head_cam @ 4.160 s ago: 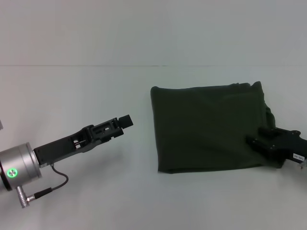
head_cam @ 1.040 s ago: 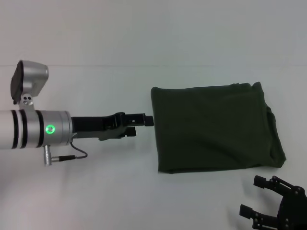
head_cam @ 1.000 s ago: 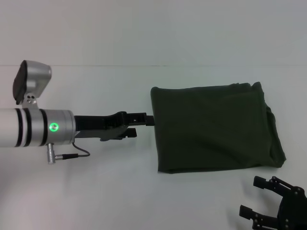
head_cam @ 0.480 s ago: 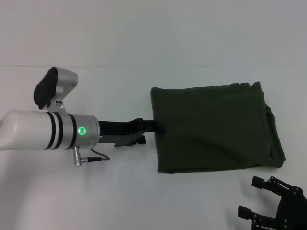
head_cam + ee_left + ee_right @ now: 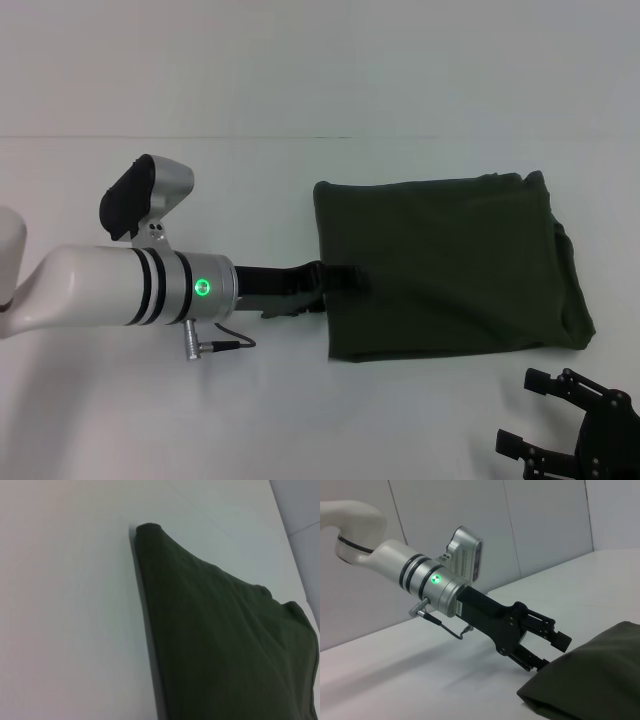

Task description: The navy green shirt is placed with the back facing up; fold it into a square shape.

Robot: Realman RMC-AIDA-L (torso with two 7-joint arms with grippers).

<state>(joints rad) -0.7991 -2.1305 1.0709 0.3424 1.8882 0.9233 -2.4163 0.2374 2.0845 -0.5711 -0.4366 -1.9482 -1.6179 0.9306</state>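
Our left gripper (image 5: 547,650), fingers wide, straddles navy green shirt (image 5: 445,265) edge; pinch all layers. Right gripper (image 5: 545,415) spread, parked.

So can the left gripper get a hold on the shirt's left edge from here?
Probably yes: the left gripper is open, straddling the edge of the folded navy green shirt, nothing between.

You are looking at a left arm (image 5: 110,290) with a glossy white shell, black bands ringing a silver cuff where a round green light is glowing. A silver camera housing with a black face is sitting on the wrist, and a thin black cable is looping from a metal plug. Both the left gripper (image 5: 547,650) and the right gripper (image 5: 570,425) are showing matte black, angular linkage.
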